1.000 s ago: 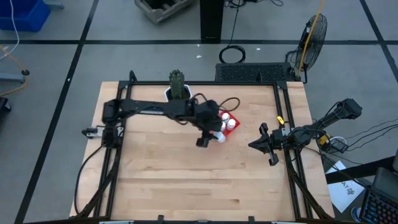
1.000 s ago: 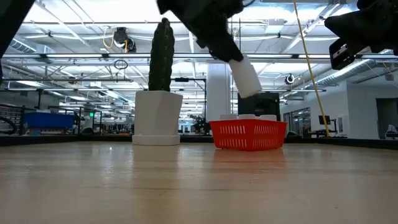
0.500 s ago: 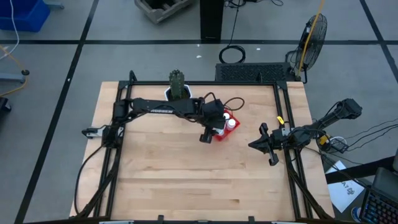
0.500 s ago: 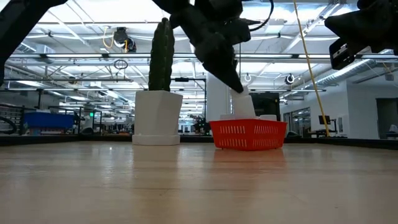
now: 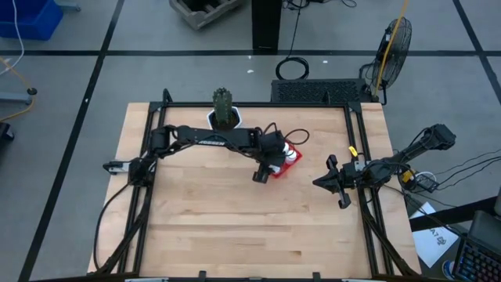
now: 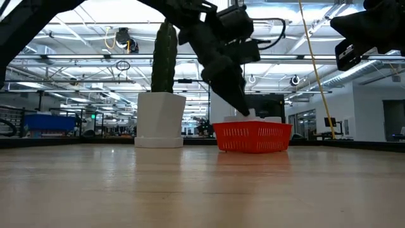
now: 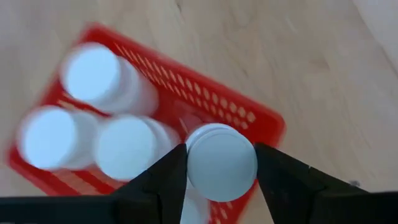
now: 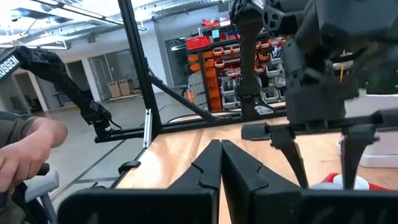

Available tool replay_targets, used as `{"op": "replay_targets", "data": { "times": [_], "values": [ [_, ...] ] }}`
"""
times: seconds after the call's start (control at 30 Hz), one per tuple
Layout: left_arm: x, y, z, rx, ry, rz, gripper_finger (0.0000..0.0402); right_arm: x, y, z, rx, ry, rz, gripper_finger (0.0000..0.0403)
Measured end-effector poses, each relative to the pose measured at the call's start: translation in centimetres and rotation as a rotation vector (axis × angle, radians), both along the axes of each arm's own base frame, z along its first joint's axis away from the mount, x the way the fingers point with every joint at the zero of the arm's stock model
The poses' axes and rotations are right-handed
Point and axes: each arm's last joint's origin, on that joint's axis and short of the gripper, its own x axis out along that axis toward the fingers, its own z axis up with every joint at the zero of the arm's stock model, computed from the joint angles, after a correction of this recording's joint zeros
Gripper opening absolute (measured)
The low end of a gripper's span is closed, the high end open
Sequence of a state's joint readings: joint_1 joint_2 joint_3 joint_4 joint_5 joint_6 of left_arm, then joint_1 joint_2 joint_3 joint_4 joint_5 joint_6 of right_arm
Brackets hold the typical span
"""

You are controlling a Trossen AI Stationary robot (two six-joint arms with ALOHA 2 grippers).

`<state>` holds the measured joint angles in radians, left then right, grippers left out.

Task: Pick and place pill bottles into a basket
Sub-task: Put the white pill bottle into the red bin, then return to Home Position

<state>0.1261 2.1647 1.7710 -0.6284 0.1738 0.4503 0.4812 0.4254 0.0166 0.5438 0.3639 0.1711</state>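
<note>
Warehouse lights glare behind the wooden table (image 5: 235,227) as the left gripper (image 7: 219,171) lowers a pill bottle (image 7: 222,163) into the red basket (image 5: 288,166) at about one o'clock from centre, just right of the potted cactus (image 5: 225,108). Its fingers flank the cap, barely parted. Four other bottles (image 7: 121,146) already stand inside (release should wait until it bottoms out). At three o'clock, the right gripper (image 5: 338,182) waits, closed and empty.

L tool (image 7: 221,180) parted, R tool (image 8: 221,163) shut
</note>
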Motion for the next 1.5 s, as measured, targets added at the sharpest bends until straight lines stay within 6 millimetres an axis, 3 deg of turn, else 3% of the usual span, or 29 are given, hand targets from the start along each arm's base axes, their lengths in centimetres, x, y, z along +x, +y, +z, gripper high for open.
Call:
{"op": "replay_targets", "data": {
  "times": [0.23, 0.5, 0.63, 0.77, 0.93, 1.07, 1.13, 1.5],
  "values": [
    [0.2, 0.2, -0.2, 0.027, -0.005, 0.038, 0.0177, 0.0, 0.0, 0.0, -0.001, 0.003, 0.000, 0.0004],
    [0.0, 0.2, 0.2, 0.014, 0.000, 0.063, 0.0241, 0.0, 0.0, 0.0, -0.002, 0.003, -0.001, 0.0004],
    [-0.7, 0.1, 2.0, 0.011, -0.015, 0.069, 0.0253, 0.0, 0.0, 0.0, -0.001, 0.003, 0.000, 0.0004],
    [-2.2, -0.3, 4.7, -0.007, -0.007, 0.091, 0.0238, 0.0, 0.0, 0.0, 0.000, 0.000, 0.000, 0.0004],
    [-5.4, -2.2, 8.7, -0.134, 0.008, 0.048, 0.0154, 0.1, 0.0, -0.1, -0.004, 0.008, 0.001, 0.0004],
    [-8.7, -4.4, 9.2, -0.213, 0.013, -0.041, 0.0047, 0.1, 0.0, -0.1, -0.006, 0.012, 0.000, 0.0004],
    [-10.6, -5.4, 8.9, -0.224, -0.033, -0.061, 0.0013, 0.1, 0.0, -0.1, -0.006, 0.012, 0.000, 0.0004],
    [-23.9, -5.9, 2.8, -0.286, -0.419, -0.026, 0.0025, 0.1, 0.0, -0.1, -0.005, 0.009, 0.000, 0.0004]
  ]
}}
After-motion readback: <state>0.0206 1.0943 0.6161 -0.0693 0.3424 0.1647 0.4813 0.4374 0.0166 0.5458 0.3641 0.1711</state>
